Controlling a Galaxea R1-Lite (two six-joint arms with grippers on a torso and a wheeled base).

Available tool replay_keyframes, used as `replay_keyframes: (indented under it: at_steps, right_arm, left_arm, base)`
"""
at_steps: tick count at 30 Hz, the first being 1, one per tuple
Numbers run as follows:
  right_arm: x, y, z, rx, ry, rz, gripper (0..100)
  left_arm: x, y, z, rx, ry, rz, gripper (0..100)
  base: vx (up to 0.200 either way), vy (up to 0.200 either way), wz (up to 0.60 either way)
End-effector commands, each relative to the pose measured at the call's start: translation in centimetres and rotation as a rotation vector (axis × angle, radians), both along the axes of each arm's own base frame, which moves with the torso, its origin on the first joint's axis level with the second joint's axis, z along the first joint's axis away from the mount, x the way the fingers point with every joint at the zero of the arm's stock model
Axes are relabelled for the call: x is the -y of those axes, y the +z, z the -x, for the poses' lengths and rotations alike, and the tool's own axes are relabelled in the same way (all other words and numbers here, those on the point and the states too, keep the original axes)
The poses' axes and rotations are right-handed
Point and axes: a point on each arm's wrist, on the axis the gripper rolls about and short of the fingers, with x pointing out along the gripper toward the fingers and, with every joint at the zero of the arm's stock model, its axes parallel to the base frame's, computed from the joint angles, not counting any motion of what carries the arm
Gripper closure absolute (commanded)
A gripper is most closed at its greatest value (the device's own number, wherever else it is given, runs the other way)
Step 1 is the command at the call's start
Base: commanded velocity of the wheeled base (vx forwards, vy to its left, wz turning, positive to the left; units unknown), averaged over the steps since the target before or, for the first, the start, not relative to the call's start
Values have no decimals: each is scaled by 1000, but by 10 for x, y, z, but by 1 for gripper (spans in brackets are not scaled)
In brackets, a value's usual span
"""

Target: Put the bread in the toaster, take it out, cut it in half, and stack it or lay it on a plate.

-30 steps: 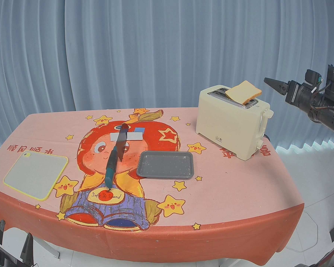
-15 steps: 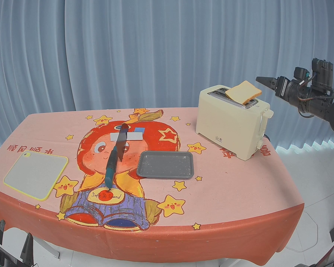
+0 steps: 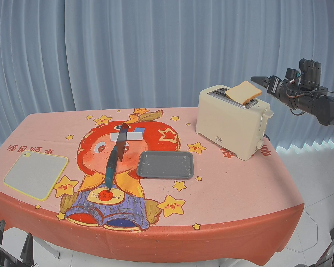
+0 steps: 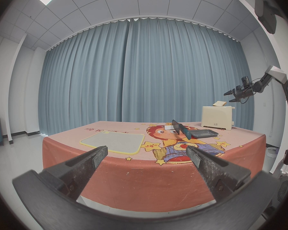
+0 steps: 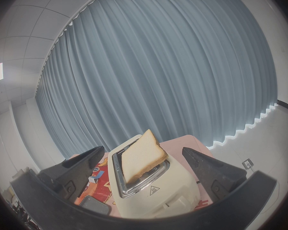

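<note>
**Bread (image 3: 243, 92) askew on the toaster (image 3: 230, 125), both claws empty**

From the head view, I saw the toaster standing at the far right of the table (image 3: 230, 193). The slice sat tilted in its top, most of it sticking out. The right claw (image 3: 257, 81) hung in the air just right of the bread, level with it, tips pointing at it and not touching. A grey plate (image 3: 165, 164) lay mid-table with a knife (image 3: 115, 154) just left of it. A board (image 3: 35, 174) lay near the left edge. The left claw (image 3: 13, 240) was low, off the table's near left corner.

In the left wrist view, that claw's fingers stood wide apart with nothing between them, well short of the table. Beyond them lay the board, then the knife and plate, with the toaster farthest off.

In the right wrist view, the right claw's fingers were spread wide and gripped nothing. They framed the toaster from above. The slice leaned with its lower edge in the slot and one corner up.
</note>
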Motion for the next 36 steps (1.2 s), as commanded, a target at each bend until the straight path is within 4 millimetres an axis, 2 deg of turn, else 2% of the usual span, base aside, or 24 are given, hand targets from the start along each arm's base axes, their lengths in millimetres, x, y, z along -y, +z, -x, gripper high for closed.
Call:
replay_keyframes:
  at_steps: [1, 15, 26, 36]
  right_arm:
    - [-2, -14, -16, -25, -1, -5, 0]
    - [-5, -13, -28, -7, 3, -12, 0]
    - [-9, -26, -37, -30, 9, -9, 0]
    - [-13, -23, -39, -18, 18, -11, 0]
  left_arm:
    - [0, -5, -1, -19, 1, 0, 0]
    - [0, -5, -1, -19, 1, 0, 0]
    - [0, -5, -1, -19, 1, 0, 0]
    - [0, -5, -1, -19, 1, 0, 0]
  base:
    - [0, 0, 0]
    - [0, 0, 0]
    - [0, 0, 0]
    - [0, 0, 0]
